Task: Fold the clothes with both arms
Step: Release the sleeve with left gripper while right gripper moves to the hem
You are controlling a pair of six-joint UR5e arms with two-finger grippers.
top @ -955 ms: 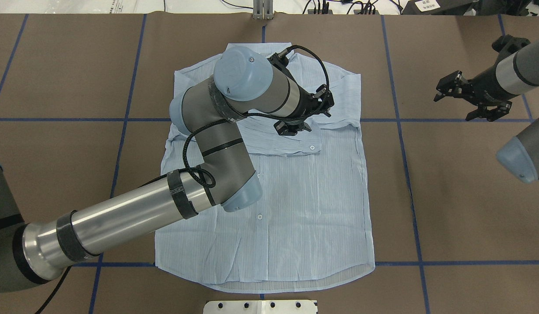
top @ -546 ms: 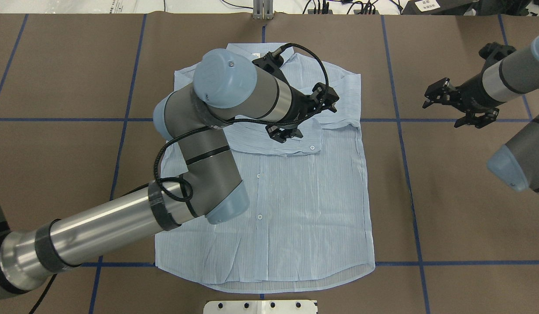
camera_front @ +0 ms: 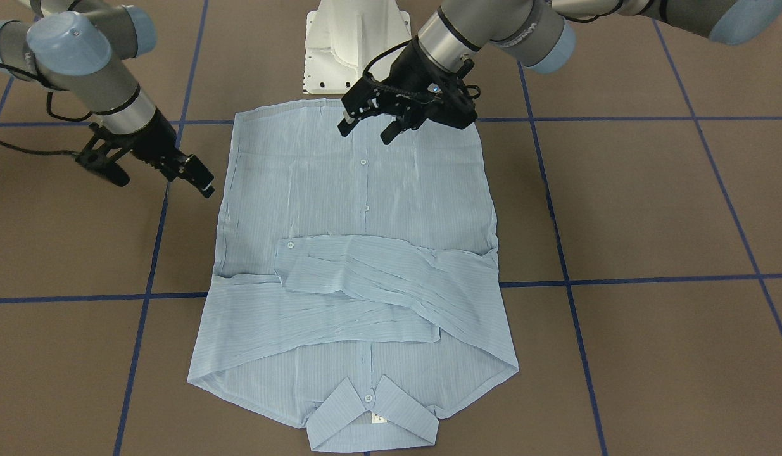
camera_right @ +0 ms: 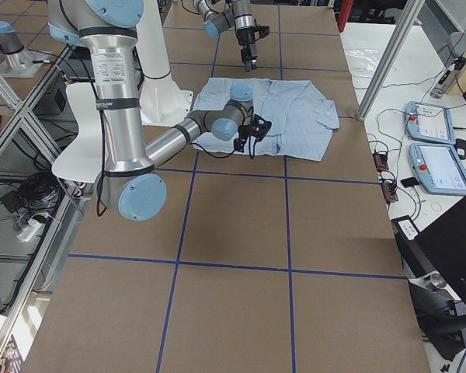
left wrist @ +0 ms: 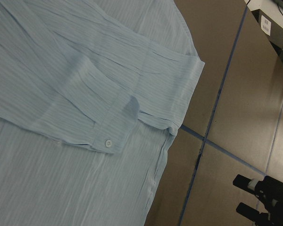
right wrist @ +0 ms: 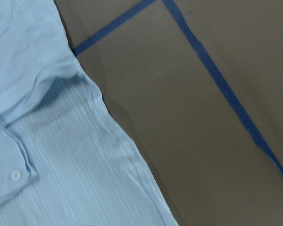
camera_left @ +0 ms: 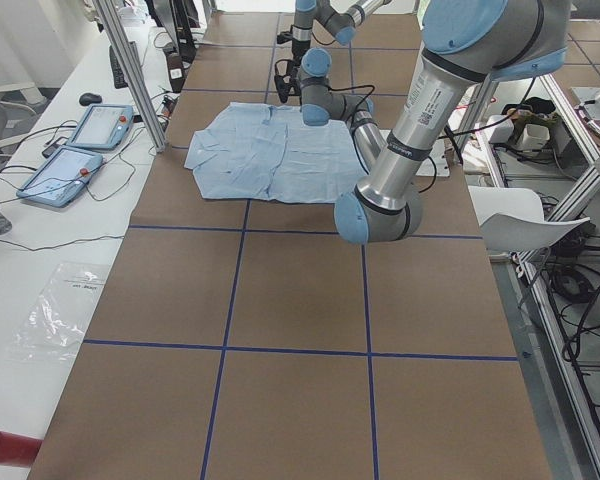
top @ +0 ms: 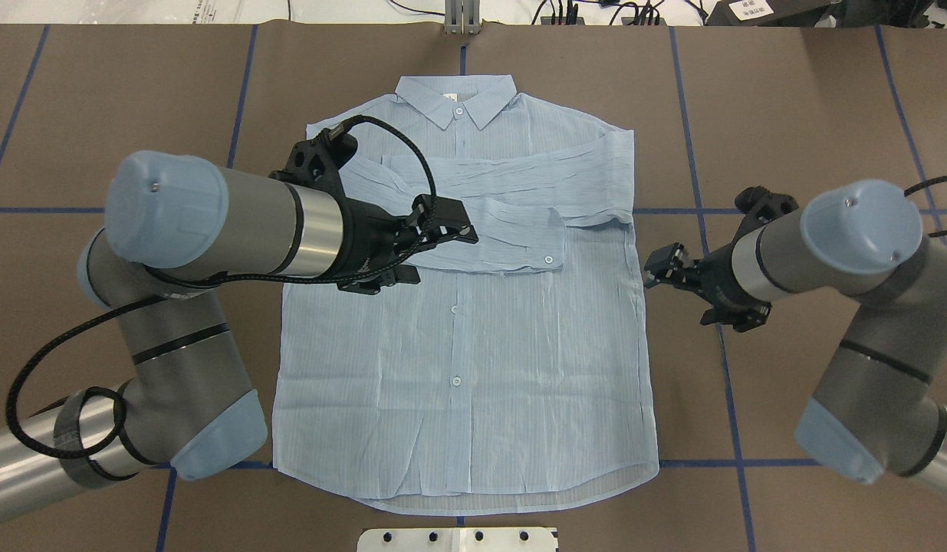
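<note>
**Closing in on both shirt edges**

Your left tool has pulled back from the crossed sleeves and hangs released over the shirt, on its 9 o'clock side. The right tool, likewise released and empty, has swung in to the 3 o'clock edge. The sleeves look done, so a body fold seems next. The shirt lies flat mid-table, collar at 12. Only the pedestal base sits near, at 6.

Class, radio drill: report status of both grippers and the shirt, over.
Left gripper open, empty, over shirt. Right gripper open beside its edge. Shirt flat, sleeves crossed over chest. Nothing in the way.
</note>
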